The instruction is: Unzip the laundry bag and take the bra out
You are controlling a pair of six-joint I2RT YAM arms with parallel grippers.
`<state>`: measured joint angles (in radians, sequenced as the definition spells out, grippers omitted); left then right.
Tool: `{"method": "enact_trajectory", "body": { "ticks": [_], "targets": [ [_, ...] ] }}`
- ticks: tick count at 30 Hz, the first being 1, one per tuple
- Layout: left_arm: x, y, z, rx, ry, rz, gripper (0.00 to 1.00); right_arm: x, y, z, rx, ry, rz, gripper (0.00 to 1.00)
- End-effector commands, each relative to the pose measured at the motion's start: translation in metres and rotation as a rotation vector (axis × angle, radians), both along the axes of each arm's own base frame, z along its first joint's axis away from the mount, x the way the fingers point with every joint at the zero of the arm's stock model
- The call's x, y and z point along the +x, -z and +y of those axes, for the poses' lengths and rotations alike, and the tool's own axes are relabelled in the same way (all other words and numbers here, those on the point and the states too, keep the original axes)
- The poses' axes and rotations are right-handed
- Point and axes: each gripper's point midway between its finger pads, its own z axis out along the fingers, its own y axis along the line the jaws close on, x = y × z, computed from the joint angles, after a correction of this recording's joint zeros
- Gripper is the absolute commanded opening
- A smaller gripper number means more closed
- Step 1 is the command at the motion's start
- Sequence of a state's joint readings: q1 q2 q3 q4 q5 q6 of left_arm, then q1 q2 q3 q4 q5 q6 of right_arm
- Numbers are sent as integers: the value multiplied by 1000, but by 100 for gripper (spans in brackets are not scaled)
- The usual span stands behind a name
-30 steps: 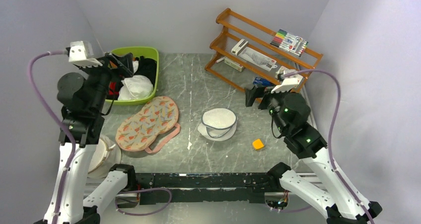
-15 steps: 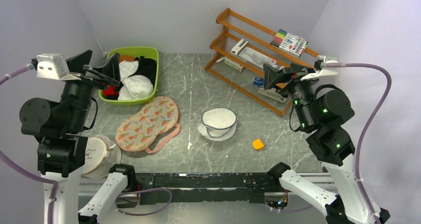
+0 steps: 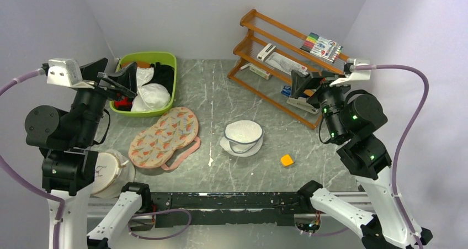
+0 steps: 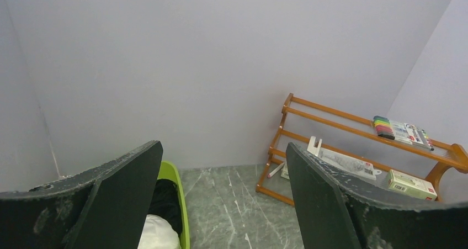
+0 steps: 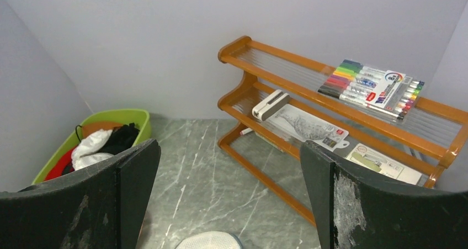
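Two grippers, left point(image 4: 223, 148) and right point(image 5: 230, 144), hang with jaws spread wide on nothing, and overhead I've got the round white mesh laundry bag point(image 3: 243, 136), dark zipper rim, mid-way across the grey marbled table point(image 3: 209, 91), with my right wrist camera catching only its top edge.

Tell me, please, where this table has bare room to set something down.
Bare marble lies at the back between the green bin and the wooden rack, and in front between the laundry bag and the rail. The left is crowded: bin, floral pad, embroidery hoop.
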<state>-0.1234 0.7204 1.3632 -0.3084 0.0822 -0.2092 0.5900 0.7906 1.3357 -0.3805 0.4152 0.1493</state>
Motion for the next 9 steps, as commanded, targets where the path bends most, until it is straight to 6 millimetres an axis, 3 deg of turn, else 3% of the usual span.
{"method": "enact_trajectory", "body": {
  "ticks": [1,9],
  "targets": [
    [1,2,-4,6,22,16,94,-1,-3,-4,6,14,1,100],
    [3,4,-6,0,34,23,94,-4,0,-13,11,51,-1,100]
  ]
}}
